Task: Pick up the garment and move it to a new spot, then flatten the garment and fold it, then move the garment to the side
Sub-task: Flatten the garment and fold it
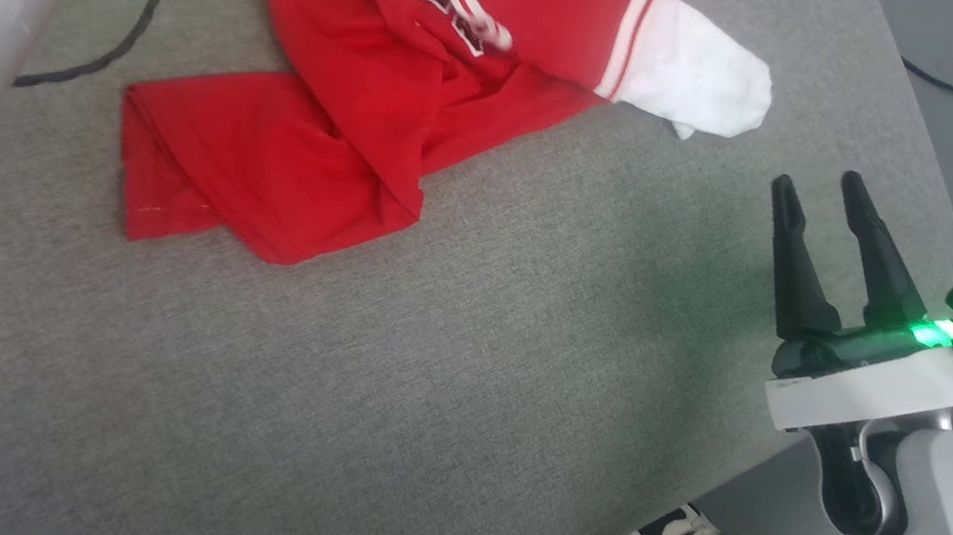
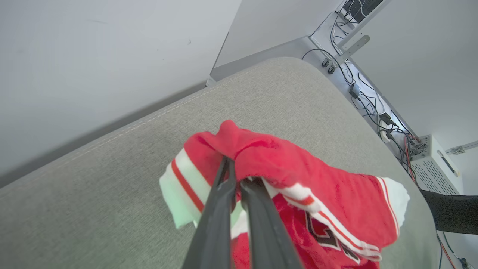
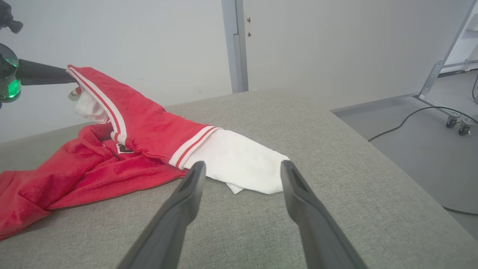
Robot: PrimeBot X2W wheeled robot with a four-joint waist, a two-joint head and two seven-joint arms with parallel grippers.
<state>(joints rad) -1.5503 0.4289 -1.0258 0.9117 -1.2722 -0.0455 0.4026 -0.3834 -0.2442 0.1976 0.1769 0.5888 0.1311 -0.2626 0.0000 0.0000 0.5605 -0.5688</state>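
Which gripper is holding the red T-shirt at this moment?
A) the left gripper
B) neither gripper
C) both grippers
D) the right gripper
A: the left gripper is shut on a raised fold of the garment, while the right gripper is open and apart from it.

The garment (image 1: pixel 340 111) is thin cloth, the tabletop (image 1: pixel 471 377) matt rough-woven fabric.
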